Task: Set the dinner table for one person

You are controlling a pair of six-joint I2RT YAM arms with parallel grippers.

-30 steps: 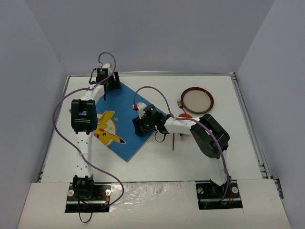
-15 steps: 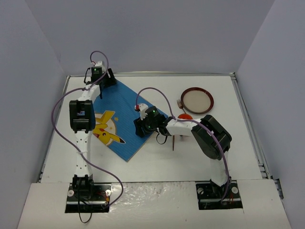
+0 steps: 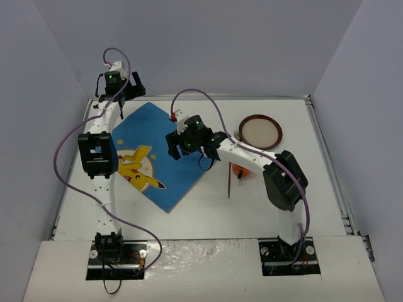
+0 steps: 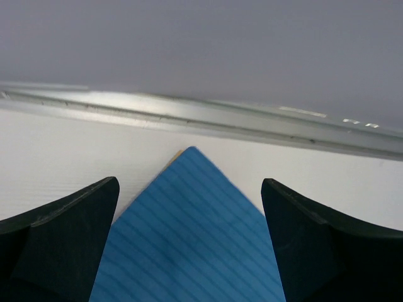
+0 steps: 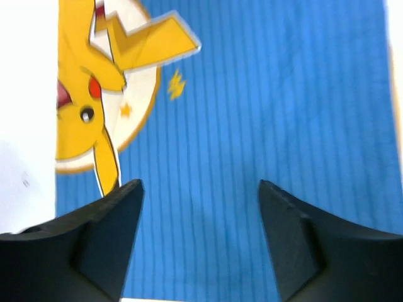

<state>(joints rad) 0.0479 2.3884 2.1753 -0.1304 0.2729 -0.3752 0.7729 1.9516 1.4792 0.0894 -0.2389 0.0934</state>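
Plain grey walls point(image 3: 208, 44) on three sides, enclosing white tabletop point(image 3: 208, 217) with thin metal rim point(image 4: 208, 119); tabletop filling most of overhead view, far larger than every item on it. Blue ribbed placemat point(image 3: 154, 126) lying flat on left half of tabletop, turned diagonally, one corner toward far rim. Yellow cartoon figure point(image 3: 135, 165) printed on its near-left portion. Round plate point(image 3: 259, 131) with brown edge on bare tabletop at far right, apart from placemat. Small orange object point(image 3: 240, 171) partly hidden under right arm point(image 3: 283, 179), identity not determinable. Thin stick point(image 3: 229, 184) just beside it, lying on bare tabletop off placemat's right edge. Left hand point(image 4: 189, 189) released, fingers point(image 4: 69, 233) spread wide, far corner of placemat visible between them, metal rim and wall beyond; contact with cloth not determinable. Right hand point(image 5: 200, 189) likewise released, fingers point(image 5: 94, 239) well apart, poised over placemat's blue field, figure off to one side in wrist view; nothing gripped.
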